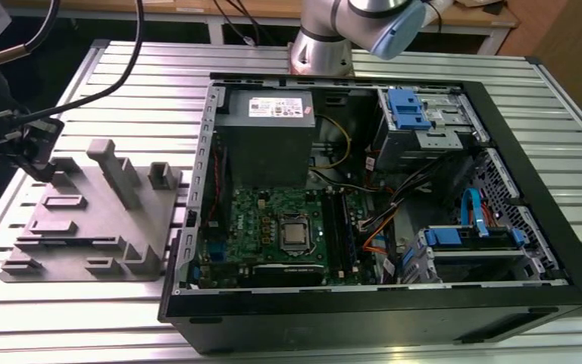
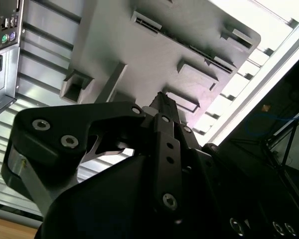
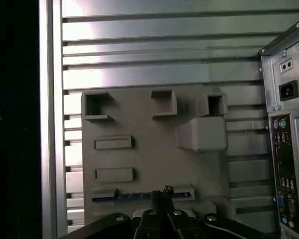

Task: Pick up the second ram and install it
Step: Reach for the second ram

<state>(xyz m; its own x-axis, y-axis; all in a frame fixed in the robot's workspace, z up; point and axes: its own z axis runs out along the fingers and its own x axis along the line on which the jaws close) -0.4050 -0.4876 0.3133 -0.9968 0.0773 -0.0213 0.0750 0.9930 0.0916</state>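
I'm holding the gripper (image 1: 42, 173) above the grey holder (image 1: 79, 220), which is lying on the slatted table (image 1: 119, 83) to the exterior view's left of the open computer case (image 1: 372, 318). In the first wrist view the second ram (image 3: 124, 196) is sitting edge-up in a holder slot, with the gripper tip still well above it. The gripper is shut and isn't clamping it.

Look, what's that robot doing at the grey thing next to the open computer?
The robot arm has its pincer up above the grey holder block, not yet at the slot where the second ram stick sits. The stick is in the holder, not yet in the green motherboard inside the open computer case beside it.
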